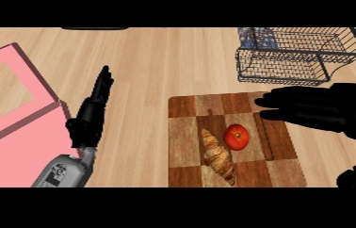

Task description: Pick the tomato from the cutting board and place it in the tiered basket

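The robot's black right hand (313, 110) hangs over the far right corner of the checkered wooden cutting board (184, 142). Its fingers are stretched out and apart and hold nothing. The small round red tomato (237, 137) lies on the board just nearer than the fingertips, apart from them, so the pick is not yet made.

The likeliest trouble is the golden-brown croissant (217, 156), which lies just beside the tomato on its left. Fingers closing from the right could push the round fruit against the pastry, or catch the pastry as well. A tomato nudged off centre would probably roll across the flat board. Further out, the dark wire tiered basket (292, 57) stands on the light wooden table (160, 67) beyond the board. A low carry could clip its rim, and a release short of it would put the tomato on the table.

The right hand's thumb cannot be made out, and a black shape at the lower right edge is unclear. The basket is cut off at the top and right, so its tiers are hard to read, and a blue patterned patch by it cannot be identified. The left hand (90, 114) rests open, fingers up, beside a pink flat-sided box (28, 100) that runs out of view.
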Robot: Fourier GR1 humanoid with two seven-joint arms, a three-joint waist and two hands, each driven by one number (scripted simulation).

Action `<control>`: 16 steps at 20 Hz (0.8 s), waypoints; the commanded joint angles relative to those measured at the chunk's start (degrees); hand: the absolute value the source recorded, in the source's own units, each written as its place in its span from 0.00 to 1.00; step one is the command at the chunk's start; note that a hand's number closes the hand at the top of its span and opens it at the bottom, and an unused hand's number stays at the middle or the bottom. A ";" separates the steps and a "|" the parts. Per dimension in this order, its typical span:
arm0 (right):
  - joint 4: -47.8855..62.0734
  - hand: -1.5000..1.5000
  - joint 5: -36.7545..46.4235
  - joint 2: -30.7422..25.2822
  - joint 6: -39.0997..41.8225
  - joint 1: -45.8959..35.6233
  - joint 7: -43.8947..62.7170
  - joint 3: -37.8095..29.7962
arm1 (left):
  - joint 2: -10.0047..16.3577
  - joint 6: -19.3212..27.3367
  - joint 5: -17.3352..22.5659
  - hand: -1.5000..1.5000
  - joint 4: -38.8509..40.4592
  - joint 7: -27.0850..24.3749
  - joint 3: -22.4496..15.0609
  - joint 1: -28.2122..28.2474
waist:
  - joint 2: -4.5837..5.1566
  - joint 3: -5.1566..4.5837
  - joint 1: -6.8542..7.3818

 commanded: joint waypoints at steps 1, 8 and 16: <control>1.56 0.00 7.52 -2.00 4.63 0.16 -8.87 2.27 | -1.03 -2.00 0.36 0.50 4.55 -2.98 2.30 -1.07 | 0.12 -0.01 -0.10; 1.06 0.00 22.10 -6.57 -6.39 6.09 -21.00 8.21 | -1.99 -0.13 -3.65 0.50 -1.70 0.69 -0.20 2.46 | -0.04 0.07 0.11; 5.61 0.00 31.09 -11.01 -18.59 6.49 -31.02 14.45 | -3.62 -0.81 -5.26 0.50 -2.01 3.06 1.10 1.85 | -0.12 -0.02 -0.24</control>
